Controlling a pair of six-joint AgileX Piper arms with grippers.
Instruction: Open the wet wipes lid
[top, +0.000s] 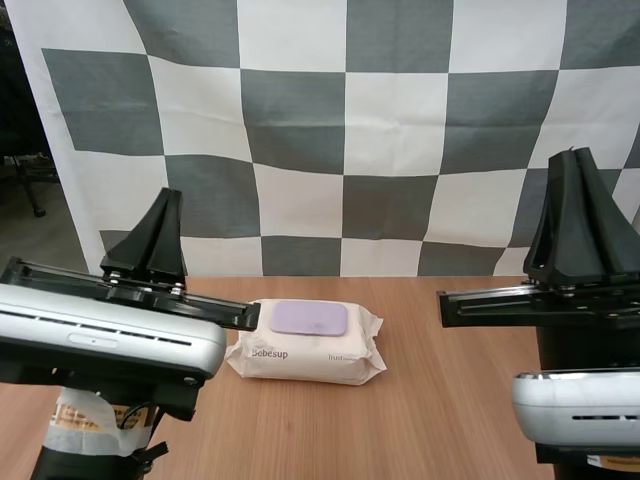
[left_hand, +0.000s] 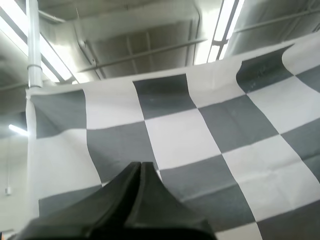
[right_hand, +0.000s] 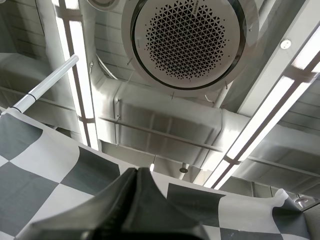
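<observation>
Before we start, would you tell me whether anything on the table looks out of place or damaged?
Nothing stands out. The wet wipes pack lies flat on the table, its purple lid shut and intact, nothing spilled. The left tool and right tool point upward, shut, clear of the pack.

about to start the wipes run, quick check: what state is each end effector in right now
left end effector: closed, holding nothing
right end effector: closed, holding nothing
</observation>
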